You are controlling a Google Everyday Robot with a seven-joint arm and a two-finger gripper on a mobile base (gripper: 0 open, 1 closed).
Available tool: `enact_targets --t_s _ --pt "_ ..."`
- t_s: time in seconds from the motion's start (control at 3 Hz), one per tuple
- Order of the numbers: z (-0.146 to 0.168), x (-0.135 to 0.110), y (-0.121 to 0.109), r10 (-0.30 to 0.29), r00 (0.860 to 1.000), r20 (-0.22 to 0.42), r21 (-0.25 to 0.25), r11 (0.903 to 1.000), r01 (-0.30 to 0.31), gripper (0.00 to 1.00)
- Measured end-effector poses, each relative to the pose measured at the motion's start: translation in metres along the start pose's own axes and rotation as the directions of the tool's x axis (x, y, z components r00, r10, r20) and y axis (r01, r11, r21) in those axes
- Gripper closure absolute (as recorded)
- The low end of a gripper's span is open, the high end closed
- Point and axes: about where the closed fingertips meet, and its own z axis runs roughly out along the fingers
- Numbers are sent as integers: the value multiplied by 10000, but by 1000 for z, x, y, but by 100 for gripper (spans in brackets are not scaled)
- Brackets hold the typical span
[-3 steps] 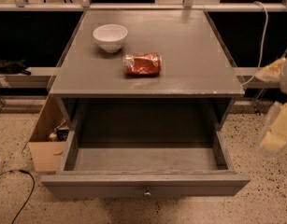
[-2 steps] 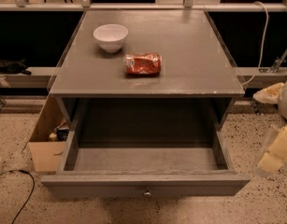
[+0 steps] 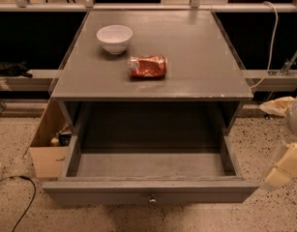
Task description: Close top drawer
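Note:
The top drawer [image 3: 114,193] of the grey cabinet is pulled far out toward the camera. Its inside [image 3: 148,163] is bare and empty. Its flat front runs along the bottom of the view, with a small round metal knob [image 3: 152,198] at centre. My gripper [image 3: 285,167] shows as a pale, blurred shape at the right edge, to the right of the drawer's front right corner and apart from it. The lower drawers are hidden under the open one.
A white bowl [image 3: 114,37] and a crushed red can [image 3: 147,65] lie on the cabinet top [image 3: 196,57]. An open cardboard box [image 3: 47,151] stands on the floor at the left. A dark cable [image 3: 22,197] lies on the speckled floor. A white cable [image 3: 271,37] hangs at the right.
My gripper has moved down along the right edge, from beside the cabinet top to beside the drawer front. The drawer, bowl and can have not moved.

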Motion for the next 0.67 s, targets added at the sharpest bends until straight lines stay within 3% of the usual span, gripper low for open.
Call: enact_targets --t_s 0.33,0.67 --pt "14 8 11 102 9998 -148 -256 9996 -105 0" --pt "66 39 55 459 9965 -695 -1194 9914 -540 0"
